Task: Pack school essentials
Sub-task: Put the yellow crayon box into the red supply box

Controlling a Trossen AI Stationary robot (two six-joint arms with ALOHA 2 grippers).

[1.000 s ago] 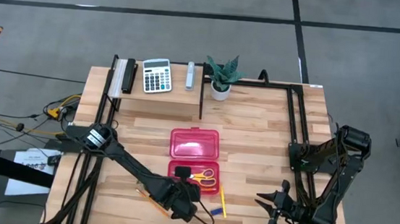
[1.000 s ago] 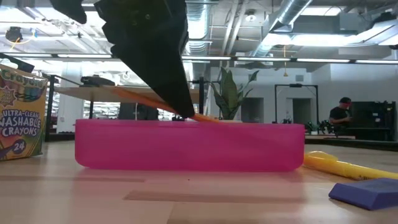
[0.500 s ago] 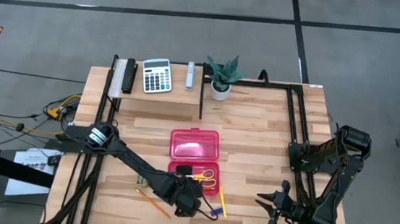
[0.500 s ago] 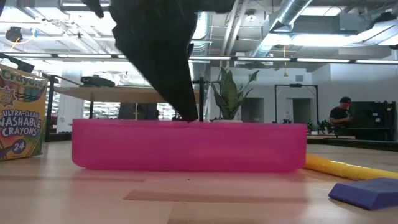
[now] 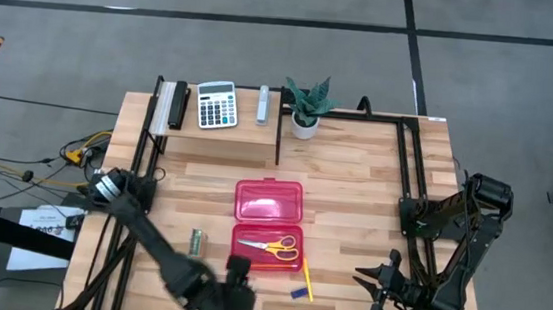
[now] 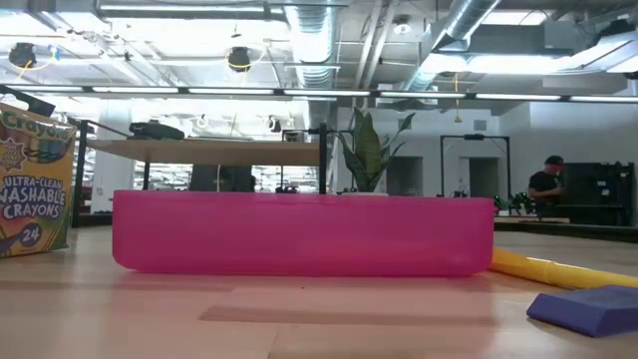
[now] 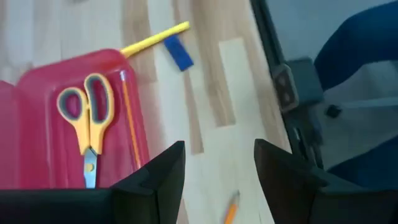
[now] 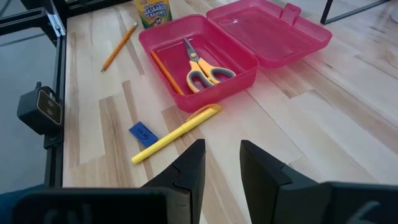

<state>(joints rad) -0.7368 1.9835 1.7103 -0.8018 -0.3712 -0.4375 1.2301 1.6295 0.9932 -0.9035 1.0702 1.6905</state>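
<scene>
Wooden surface with one arm at its left side and one at its right. Pink case lies open mid-surface, lid flat on the far side, tray on the near side. Left pincer hangs over the near edge, just near-left of the case, fingers parted, nothing between them. Right pincer sits off to the right near the frame, well apart from the case, fingers partly spread, empty.

Crayon box stands left of the tray, apart from it. Yellow-handled scissors lie in the tray. An orange pencil lies in the tray beside the scissors along one wall. Second orange pencil lies on the surface outside the case, near the crayon box. Yellow pen-like stick rests just off the tray's near-right corner. Small blue eraser sits just beside the stick, apart from the case.
</scene>
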